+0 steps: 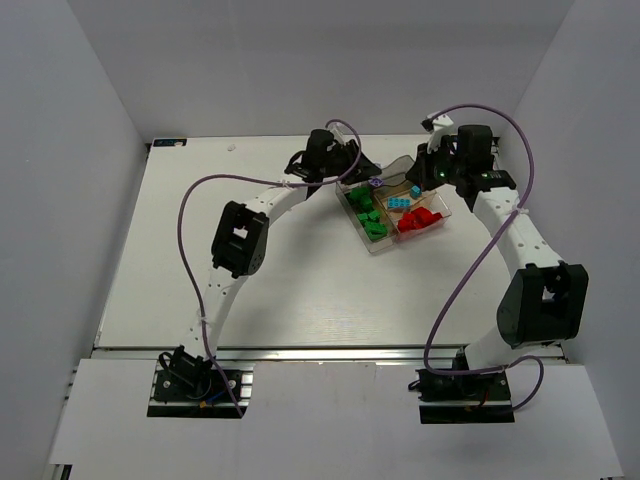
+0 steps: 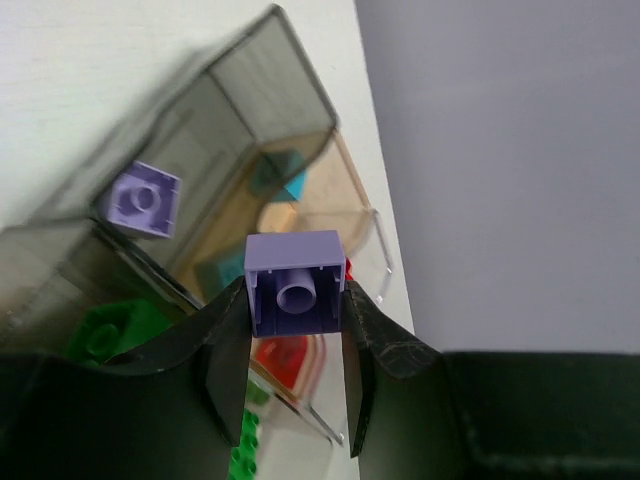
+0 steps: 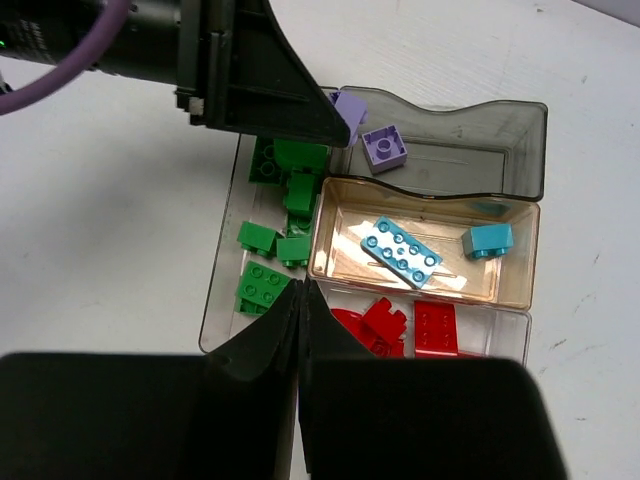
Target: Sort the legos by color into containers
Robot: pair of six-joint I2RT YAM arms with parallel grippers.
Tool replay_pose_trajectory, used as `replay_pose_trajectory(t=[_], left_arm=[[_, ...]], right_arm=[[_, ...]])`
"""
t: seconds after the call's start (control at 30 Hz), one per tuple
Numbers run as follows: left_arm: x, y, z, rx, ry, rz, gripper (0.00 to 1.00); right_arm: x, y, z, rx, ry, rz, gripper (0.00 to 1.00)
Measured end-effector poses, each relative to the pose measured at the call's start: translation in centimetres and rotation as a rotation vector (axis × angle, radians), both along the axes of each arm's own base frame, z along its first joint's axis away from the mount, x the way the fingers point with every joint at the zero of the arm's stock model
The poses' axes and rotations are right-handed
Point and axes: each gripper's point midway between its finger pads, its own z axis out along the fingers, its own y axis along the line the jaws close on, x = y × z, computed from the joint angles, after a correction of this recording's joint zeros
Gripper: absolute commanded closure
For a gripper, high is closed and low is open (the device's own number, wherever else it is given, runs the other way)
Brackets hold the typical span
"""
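left pincer is clenched on a light purple brick, gripped across two opp. flat side walls, hollow underside w/ its tube turned to the wrist cam; it is held above the tray, over the greyish end compartment, where a 2nd purple brick lies; right pincer is clenched w/ nothing between the fingers, hovering over the tray's far right edge.

tray contents: green bricks in the long narrow section; cyan bricks in the brownish middle section; red bricks in the section next to it; no loose brick is seen on the tabletop, so the sort is judged nearly done.

handling, as judged: brick is light, stiff, hard plastic, not fragile; smooth walls prob. a bit slippery, so flat sides are to be pinched, not studs or corners; a short drop should do no harm; tray is thin and light and may be shoved if bumped.

views: grip and brick underside are shown only by the left wrist cam, tray there is blurred and partly hidden; all four sections are laid out clearly only by the right wrist cam, the held brick seen there just peeking from under the left pincer; both arms converging on the tray a little right of centre, toward the far edge of the tabletop, are given only by the top cam, bricks there too small to count.
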Motion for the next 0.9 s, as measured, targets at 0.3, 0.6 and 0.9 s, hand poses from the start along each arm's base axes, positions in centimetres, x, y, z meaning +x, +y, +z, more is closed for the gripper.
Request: replay_pose_trajectory(t=[0.3, 0.6, 0.9], left_arm=[[2.7, 0.0, -2.8, 0.009, 0.041, 0.143, 0.66], [3.3, -0.3, -1.5, 0.010, 0.026, 0.187, 0.41], [2.4, -1.0, -2.1, 0.027, 0.052, 0.177, 0.39]], right_arm=[[-0.4, -1.5, -0.3, 0.007, 0.005, -0.028, 1.00], [-0.6, -1.8, -0.2, 0.040, 0.004, -0.030, 1.00], [-1.1, -1.5, -0.6, 0.058, 0.024, -0.014, 1.00]])
